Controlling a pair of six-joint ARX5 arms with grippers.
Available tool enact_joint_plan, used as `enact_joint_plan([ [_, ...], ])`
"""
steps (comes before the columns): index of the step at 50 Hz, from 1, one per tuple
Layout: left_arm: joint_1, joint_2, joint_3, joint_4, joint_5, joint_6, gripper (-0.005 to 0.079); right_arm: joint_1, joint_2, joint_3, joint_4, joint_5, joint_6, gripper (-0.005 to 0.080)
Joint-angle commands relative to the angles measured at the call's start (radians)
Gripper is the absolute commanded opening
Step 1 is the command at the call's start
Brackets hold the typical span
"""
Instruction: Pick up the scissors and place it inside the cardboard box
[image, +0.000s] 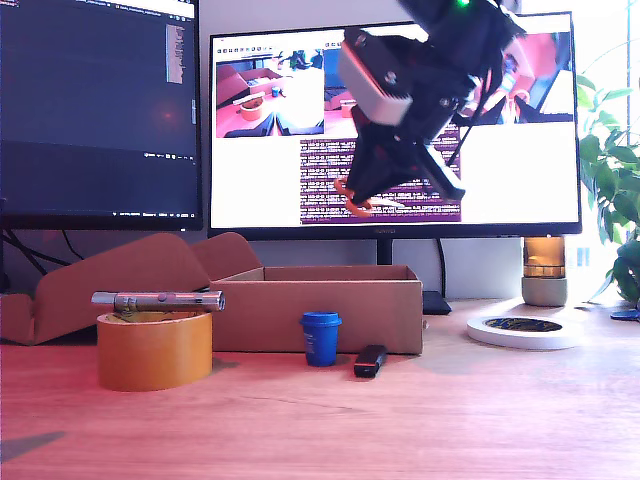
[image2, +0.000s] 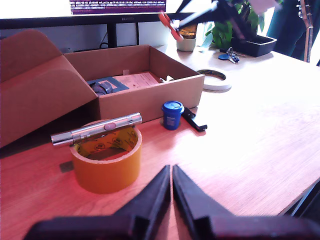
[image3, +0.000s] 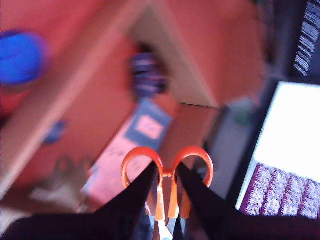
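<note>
The scissors (image: 352, 200), with two orange ring handles, hang high in front of the monitor, and my second gripper (image: 365, 195) is shut on them. In the second wrist view the orange rings of the scissors (image3: 140, 152) stick out past my second gripper (image3: 166, 172), over the blurred inside of the cardboard box (image3: 75, 95). The open brown cardboard box (image: 330, 315) stands on the desk below, its curved flaps toward the exterior view's left. My first gripper (image2: 170, 172) is shut on nothing, low over the desk near the tape roll. From there the cardboard box (image2: 150, 95) and the raised scissors (image2: 170, 25) show.
A yellow-brown tape roll (image: 155, 350) carries a silver tube (image: 158, 299). A blue cup (image: 321, 338) and a black stick gadget (image: 370, 361) stand before the box. A white tape ring (image: 523, 328) and a plant (image: 610, 170) are at the exterior view's right; monitors stand behind.
</note>
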Motion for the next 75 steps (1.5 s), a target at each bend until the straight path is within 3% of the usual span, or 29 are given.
enact_joint_plan([
  [1,-0.002,0.004,-0.022,0.011,0.001,0.009,-0.0021,-0.002,0.028,-0.009,0.034,-0.030,0.071,-0.0010],
  [28,-0.002,0.004,-0.022,0.008,-0.003,0.009,-0.0021,-0.016,0.175,0.253,0.053,-0.119,0.768,-0.0010],
  [42,-0.002,0.004,-0.022,0.008,-0.011,0.009,-0.0021,-0.031,0.299,0.419,-0.078,-0.104,1.154,-0.0010],
  [56,-0.002,0.004,-0.022,0.008,-0.011,0.009,-0.0021,-0.031,0.369,0.475,-0.206,-0.026,1.307,-0.0010],
  [75,-0.002,0.004,-0.022,0.007,-0.017,0.009,-0.0021,-0.035,0.423,0.475,-0.294,-0.022,1.328,-0.0010],
])
